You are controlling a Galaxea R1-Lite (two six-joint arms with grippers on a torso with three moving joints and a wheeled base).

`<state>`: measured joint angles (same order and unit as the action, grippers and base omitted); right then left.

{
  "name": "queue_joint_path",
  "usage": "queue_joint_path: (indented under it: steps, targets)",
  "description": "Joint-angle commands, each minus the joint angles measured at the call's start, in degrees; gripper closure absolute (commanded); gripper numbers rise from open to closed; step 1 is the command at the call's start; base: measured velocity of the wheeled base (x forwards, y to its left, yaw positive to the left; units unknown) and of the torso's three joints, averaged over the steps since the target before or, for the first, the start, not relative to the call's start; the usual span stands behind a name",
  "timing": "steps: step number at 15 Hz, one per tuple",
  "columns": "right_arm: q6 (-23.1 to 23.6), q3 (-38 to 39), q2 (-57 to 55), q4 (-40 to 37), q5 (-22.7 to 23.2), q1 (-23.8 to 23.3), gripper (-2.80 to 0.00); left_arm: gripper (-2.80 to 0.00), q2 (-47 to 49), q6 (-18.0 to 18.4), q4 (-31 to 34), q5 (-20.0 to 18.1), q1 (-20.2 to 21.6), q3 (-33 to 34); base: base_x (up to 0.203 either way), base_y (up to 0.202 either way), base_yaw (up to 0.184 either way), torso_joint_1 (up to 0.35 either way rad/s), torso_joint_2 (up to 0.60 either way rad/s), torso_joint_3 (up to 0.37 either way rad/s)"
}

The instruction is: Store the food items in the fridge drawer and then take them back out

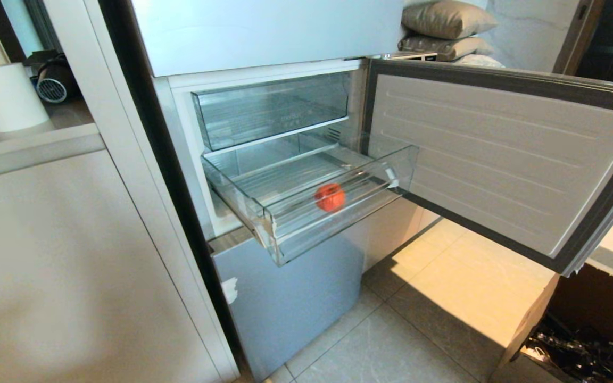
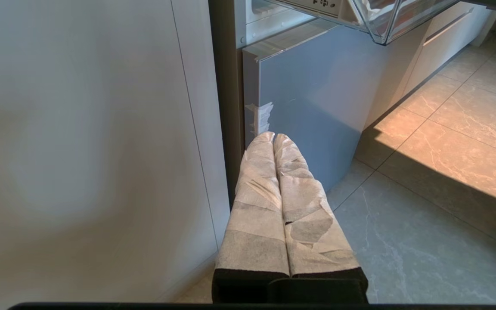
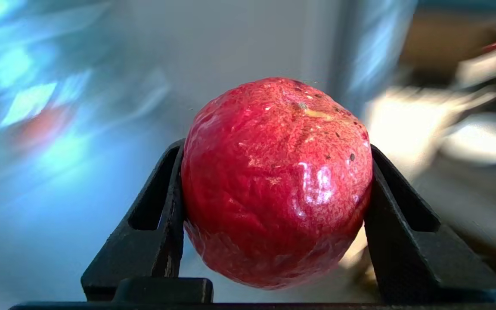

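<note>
The kitchen corner is showing a tiled floor (image 1: pixel 391 340) and the fridge (image 1: pixel 285 298) standing with its door (image 1: pixel 498 159) swung wide to the right. One red apple (image 3: pixel 276 181) is sitting pinched between the black jaws of the right gripper (image 3: pixel 274 148), stem end turned upward. A second apple (image 1: pixel 330 197) is lying in the pulled-out fridge drawer (image 1: pixel 328 226), near its front wall. The left gripper (image 2: pixel 274 137), fingers pressed together, is hanging low beside the lower fridge panel.

The right arm is lying outside the head view, and its surroundings are smearing. Which way the drawer lies from the held apple cannot be fixed.
</note>
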<state>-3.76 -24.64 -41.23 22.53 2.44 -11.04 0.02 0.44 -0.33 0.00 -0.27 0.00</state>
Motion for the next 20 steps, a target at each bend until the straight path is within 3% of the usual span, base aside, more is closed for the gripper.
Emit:
queue_joint_path:
  steps: [1, 4, 7, 11, 15, 18, 20]
  targets:
    - [1.1, 13.9, 18.4, -5.6, -1.5, 11.7, 0.00, 0.00, -0.1, 0.0, 0.0, 0.0, 0.0, 0.1, 0.000, 0.000, 0.000, 0.000, 0.00, 0.000]
    - [1.9, 24.7, 25.1, -12.8, -3.3, 15.1, 0.00, 0.00, -0.2, 0.0, 0.0, 0.0, 0.0, 0.1, 0.000, 0.000, 0.000, 0.000, 0.00, 0.000]
    - [3.7, 24.7, 25.7, -22.7, -3.5, 15.4, 0.00, 0.00, -0.2, 0.0, 0.0, 0.0, 0.0, 0.1, 0.000, 0.000, 0.000, 0.000, 0.00, 0.000]
    - [5.9, 24.7, 30.2, -22.9, -3.2, 10.1, 0.00, 0.00, -0.2, 0.0, 0.0, 0.0, 0.0, 0.1, 0.000, 0.000, 0.000, 0.000, 0.00, 0.000]
    - [6.9, 24.7, 41.2, -22.9, -3.2, 10.8, 0.00, 0.00, -0.1, 0.0, 0.0, 0.0, 0.0, 0.1, 0.000, 0.000, 0.000, 0.000, 0.00, 0.000]
    - [7.2, 24.6, 38.9, -22.5, -3.1, 10.9, 0.00, 0.00, -0.1, 0.0, 0.0, 0.0, 0.0, 0.1, 0.000, 0.000, 0.000, 0.000, 0.00, 0.000]
    - [7.1, 23.5, 29.7, -19.3, -3.0, 12.0, 0.00, 0.00, -0.2, 0.0, 0.0, 0.0, 0.0, 0.1, 0.000, 0.000, 0.000, 0.000, 0.00, 0.000]
